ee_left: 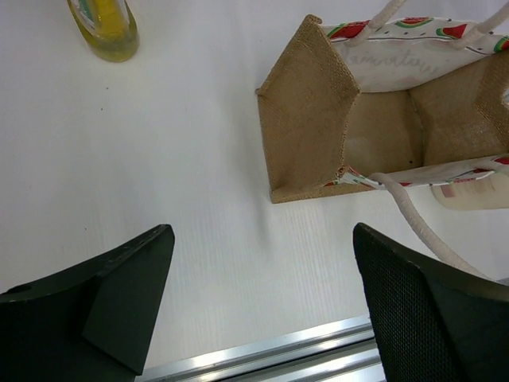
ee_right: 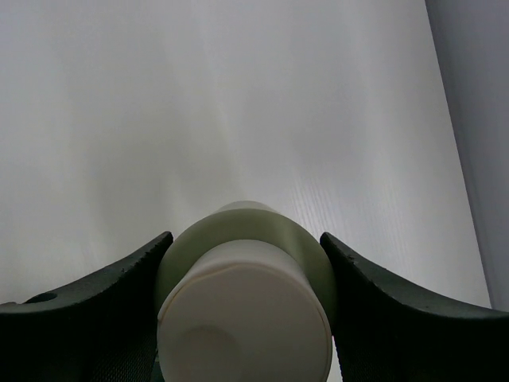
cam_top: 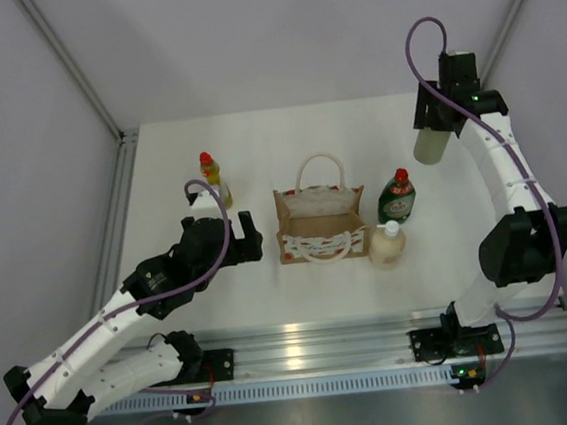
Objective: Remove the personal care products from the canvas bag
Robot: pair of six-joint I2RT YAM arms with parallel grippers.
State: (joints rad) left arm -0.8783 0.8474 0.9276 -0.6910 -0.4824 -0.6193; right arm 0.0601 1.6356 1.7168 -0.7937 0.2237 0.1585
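White tabletop (cam_top: 257,145) is carrying: canvas bag (cam_top: 283,223), standing centre, soft-walled, interior looking emptied. Left gripper (ee_left: 262,235) is hovering beside it, jaws spread. Right gripper (ee_right: 244,247) is pinching the pale grey-green cylinder (cam_top: 430,146) at far right; probably light, rigid and slick, best held mid-body. Dark green bottle (cam_top: 397,198), cream bottle (cam_top: 387,245) and yellow bottle (cam_top: 213,179) are standing outside the bag.

You are seeing the canvas bag (cam_top: 319,219) sitting mid-table (cam_top: 272,299). The first bottle (cam_top: 212,177) is standing behind-left of it; the second bottle (cam_top: 397,198) just right; the third bottle (cam_top: 387,245) before the second; the fourth bottle (cam_top: 429,146) is hanging in the right gripper (cam_top: 436,122), far right.
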